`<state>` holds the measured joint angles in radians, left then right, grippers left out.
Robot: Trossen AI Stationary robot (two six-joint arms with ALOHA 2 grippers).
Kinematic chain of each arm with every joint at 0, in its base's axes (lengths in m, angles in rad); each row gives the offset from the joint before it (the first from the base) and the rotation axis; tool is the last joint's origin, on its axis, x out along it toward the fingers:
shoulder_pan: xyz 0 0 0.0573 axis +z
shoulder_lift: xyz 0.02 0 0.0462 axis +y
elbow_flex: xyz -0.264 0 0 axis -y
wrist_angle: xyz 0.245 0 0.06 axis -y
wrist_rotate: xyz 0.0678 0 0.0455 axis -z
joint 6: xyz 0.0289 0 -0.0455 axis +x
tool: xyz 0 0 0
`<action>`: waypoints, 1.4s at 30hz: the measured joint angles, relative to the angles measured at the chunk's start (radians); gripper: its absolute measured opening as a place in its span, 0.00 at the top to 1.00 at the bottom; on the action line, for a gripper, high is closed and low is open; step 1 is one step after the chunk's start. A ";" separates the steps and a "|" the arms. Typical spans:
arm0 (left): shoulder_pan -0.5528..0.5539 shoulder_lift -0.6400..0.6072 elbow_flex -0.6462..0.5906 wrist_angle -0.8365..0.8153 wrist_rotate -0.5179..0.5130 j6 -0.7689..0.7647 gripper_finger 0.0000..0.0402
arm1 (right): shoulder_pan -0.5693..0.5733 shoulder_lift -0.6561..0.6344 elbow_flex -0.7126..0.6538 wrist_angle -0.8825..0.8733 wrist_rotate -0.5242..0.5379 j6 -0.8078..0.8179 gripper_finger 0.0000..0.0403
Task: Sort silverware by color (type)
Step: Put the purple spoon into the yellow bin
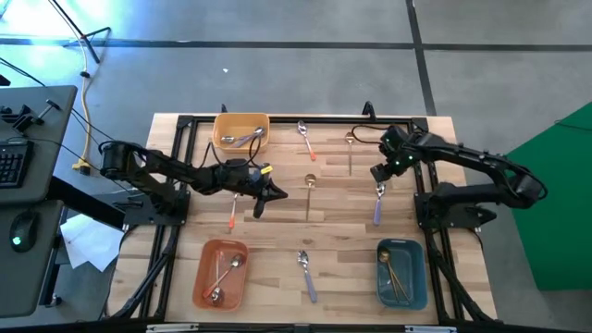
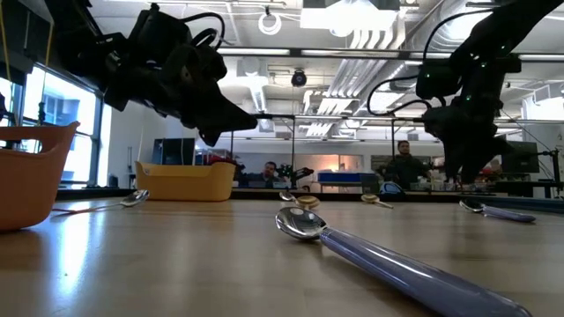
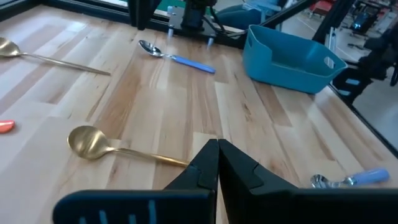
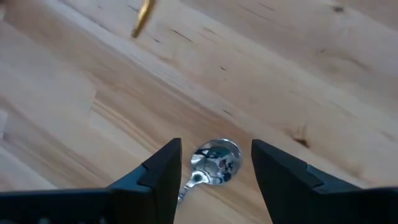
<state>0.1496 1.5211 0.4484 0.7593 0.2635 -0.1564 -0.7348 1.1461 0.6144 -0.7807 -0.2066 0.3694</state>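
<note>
Spoons lie scattered flat on the wooden table. My right gripper point(image 1: 379, 176) point(image 4: 216, 150) is open and hangs low over a lavender-handled spoon point(image 1: 379, 205); its fingers stand on either side of the silver bowl point(image 4: 214, 163) without touching it. My left gripper point(image 1: 268, 195) point(image 3: 217, 158) is shut and empty, hovering mid-table next to a gold spoon point(image 1: 310, 192) point(image 3: 93, 143) and an orange-handled spoon point(image 1: 231, 213). Another lavender spoon point(image 1: 306, 274) point(image 2: 388, 260) lies near the front edge. A second gold spoon point(image 1: 350, 148) and an orange-handled spoon point(image 1: 303, 137) lie toward the far edge.
A yellow bin point(image 1: 222, 139) at the far edge holds spoons. An orange bin point(image 1: 205, 277) at the near left holds silver-bowled spoons, and a blue bin point(image 1: 421, 277) point(image 3: 289, 53) at the near right holds gold ones. A black frame borders the table.
</note>
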 joint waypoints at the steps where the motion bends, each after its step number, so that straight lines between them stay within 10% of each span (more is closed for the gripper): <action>1: -0.001 0.000 0.000 0.000 0.003 0.009 1.00 | 0.003 0.013 0.003 -0.001 0.000 0.020 0.56; 31: -0.033 0.000 0.000 0.062 0.047 -0.070 1.00 | 0.522 0.038 0.009 -0.156 0.083 0.557 0.63; 42: -0.034 0.000 0.000 0.062 0.047 -0.076 1.00 | 0.704 0.038 0.225 -0.281 0.243 0.722 0.55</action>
<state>0.1160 1.5211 0.4484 0.8210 0.3103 -0.2321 -0.0305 1.1839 0.8394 -1.0617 0.0365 1.0911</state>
